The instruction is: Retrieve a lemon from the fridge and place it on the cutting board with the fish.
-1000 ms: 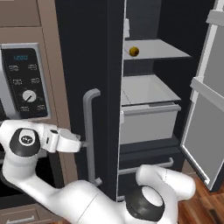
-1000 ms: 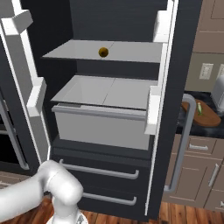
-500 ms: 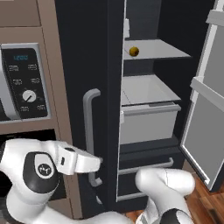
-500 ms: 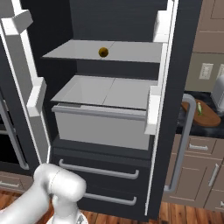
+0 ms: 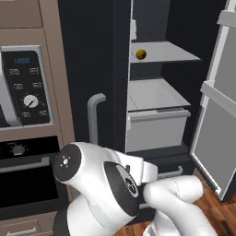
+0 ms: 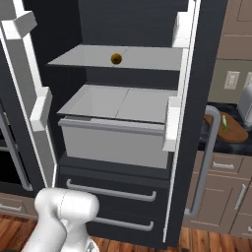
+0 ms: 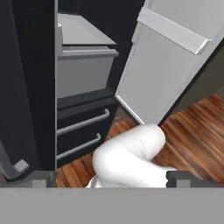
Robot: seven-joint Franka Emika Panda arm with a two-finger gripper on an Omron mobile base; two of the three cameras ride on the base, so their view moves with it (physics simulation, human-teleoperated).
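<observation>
The fridge (image 6: pixel 123 147) stands with both doors swung wide, showing grey shelves and a drawer. The lemon (image 6: pixel 116 59) sits alone on the upper shelf (image 6: pixel 147 56), well above the robot's folded white arm. In the hand view, the end effector (image 7: pixel 107 178) is released, its two dark fingertips (image 7: pixel 41 178) spread far apart and empty, pointing low toward the fridge's bottom drawers and the wooden floor. To the right, on a dark worktop (image 6: pixel 216 140), the cutting board (image 6: pixel 235 133) holds the fish (image 6: pixel 224 121). Risks from here: the arm must rise far to reach the shelf and could strike an open door (image 5: pixel 216 110) or the shelf edge, and a glancing touch could roll the smooth lemon away.
</observation>
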